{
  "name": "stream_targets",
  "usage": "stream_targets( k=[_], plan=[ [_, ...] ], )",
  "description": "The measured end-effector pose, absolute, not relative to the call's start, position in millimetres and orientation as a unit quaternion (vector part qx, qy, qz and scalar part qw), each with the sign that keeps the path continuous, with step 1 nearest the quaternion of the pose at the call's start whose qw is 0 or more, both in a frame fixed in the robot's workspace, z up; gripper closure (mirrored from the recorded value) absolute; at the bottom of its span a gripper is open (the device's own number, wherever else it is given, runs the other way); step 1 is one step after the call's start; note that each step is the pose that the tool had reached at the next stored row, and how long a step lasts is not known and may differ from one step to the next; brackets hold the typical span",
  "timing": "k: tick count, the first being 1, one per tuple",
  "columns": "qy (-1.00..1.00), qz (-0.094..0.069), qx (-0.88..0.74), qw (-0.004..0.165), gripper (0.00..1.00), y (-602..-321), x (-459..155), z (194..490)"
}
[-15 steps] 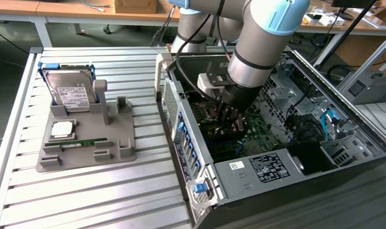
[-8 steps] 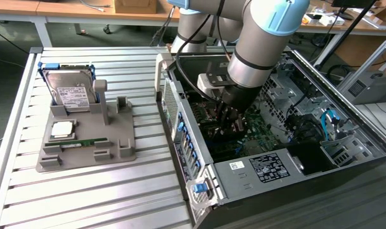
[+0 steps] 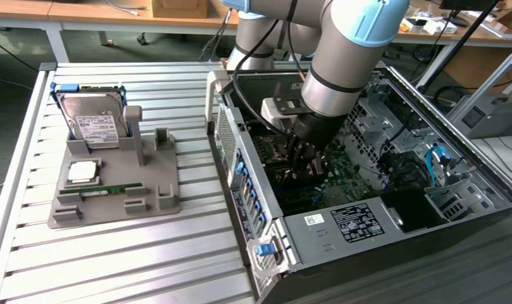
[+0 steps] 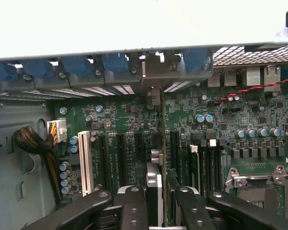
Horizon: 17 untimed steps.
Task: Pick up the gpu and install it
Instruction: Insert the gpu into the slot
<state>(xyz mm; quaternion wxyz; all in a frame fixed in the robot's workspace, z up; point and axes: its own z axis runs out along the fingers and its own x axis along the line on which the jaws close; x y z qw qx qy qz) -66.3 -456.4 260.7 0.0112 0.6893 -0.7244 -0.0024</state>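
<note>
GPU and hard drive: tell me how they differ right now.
The gpu is inside the computer case, held by the gripper; the hard drive sits outside in the gray holder, untouched. The gpu stands edge-on over the motherboard; the hard drive leans back with its white label showing. Both are flat rectangular parts.

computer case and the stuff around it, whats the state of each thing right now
computer case: side open, motherboard exposed
gpu: edge-on between the jaws, upright over the motherboard slots
gripper: shut on the gpu, inside the case
hard drive: leaning in the grey holder
memory stick: lying flat in the holder
</note>
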Motion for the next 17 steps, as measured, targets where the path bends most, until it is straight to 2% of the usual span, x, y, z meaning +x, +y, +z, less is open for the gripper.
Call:
stream_targets(
  k=[17],
  plan=[
    [-0.724, -0.001, 0.689, 0.013, 0.73, -456.4, -66.3, 261.3]
  ],
)
